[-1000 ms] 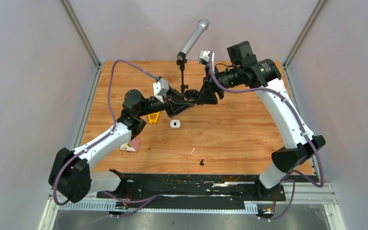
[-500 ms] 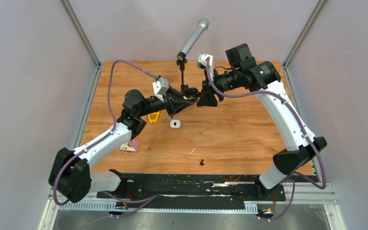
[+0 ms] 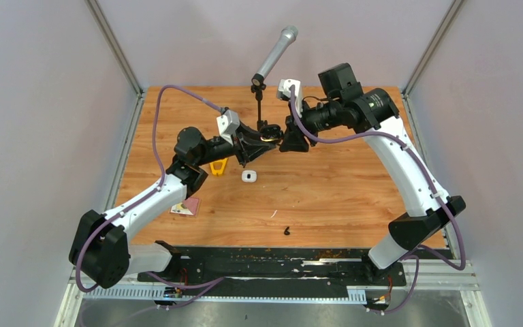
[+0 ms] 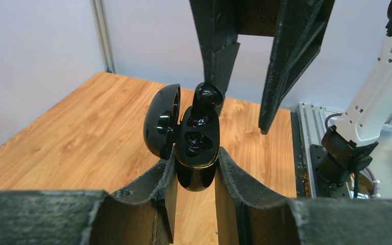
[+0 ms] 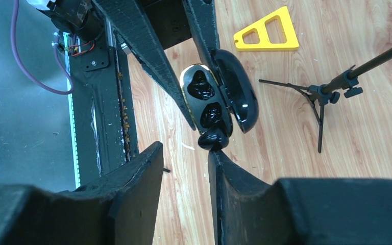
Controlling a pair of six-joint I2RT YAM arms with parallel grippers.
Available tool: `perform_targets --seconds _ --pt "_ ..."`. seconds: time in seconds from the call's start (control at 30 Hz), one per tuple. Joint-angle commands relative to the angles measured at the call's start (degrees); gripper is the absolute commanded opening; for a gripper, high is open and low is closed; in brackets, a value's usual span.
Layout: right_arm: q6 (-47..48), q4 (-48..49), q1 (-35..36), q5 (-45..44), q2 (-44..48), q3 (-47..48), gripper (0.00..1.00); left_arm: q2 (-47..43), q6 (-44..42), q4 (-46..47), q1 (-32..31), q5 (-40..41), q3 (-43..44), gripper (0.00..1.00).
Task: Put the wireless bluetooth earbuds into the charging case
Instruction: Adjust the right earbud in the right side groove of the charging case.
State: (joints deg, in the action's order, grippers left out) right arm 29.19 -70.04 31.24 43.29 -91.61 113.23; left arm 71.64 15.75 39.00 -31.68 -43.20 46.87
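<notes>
My left gripper is shut on a glossy black charging case and holds it above the table with its lid open. One black earbud stands half in the case's upper slot, and the lower slot shows dark. My right gripper is open, with one fingertip touching that earbud. Another black earbud lies on the table near the front. A small white case lies below the grippers. No white earbuds can be made out.
A microphone on a thin black tripod stands just behind the grippers. A yellow triangular piece and a pink card lie at the left. The black base rail runs along the front edge.
My right wrist has shifted slightly left towards the case. The left arm and the case have stayed still.
</notes>
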Motion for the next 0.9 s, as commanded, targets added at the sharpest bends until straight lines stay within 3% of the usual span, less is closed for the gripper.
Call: perform_targets --seconds 0.0,0.43,0.6,0.87 --pt "1.5 -0.3 2.3 1.6 1.1 3.3 0.37 0.1 -0.6 1.0 0.1 0.4 0.3 0.00" --pt "4.5 -3.5 3.0 2.2 0.4 6.1 0.34 0.4 -1.2 0.8 0.1 -0.8 0.6 0.00" --pt "13.0 -6.8 3.0 1.4 3.1 10.0 0.36 0.5 -1.9 0.7 0.7 -4.1 0.7 0.00" --pt "35.5 -11.9 8.4 -11.2 5.5 7.7 0.36 0.3 -3.6 1.3 2.5 -12.9 0.0 0.00"
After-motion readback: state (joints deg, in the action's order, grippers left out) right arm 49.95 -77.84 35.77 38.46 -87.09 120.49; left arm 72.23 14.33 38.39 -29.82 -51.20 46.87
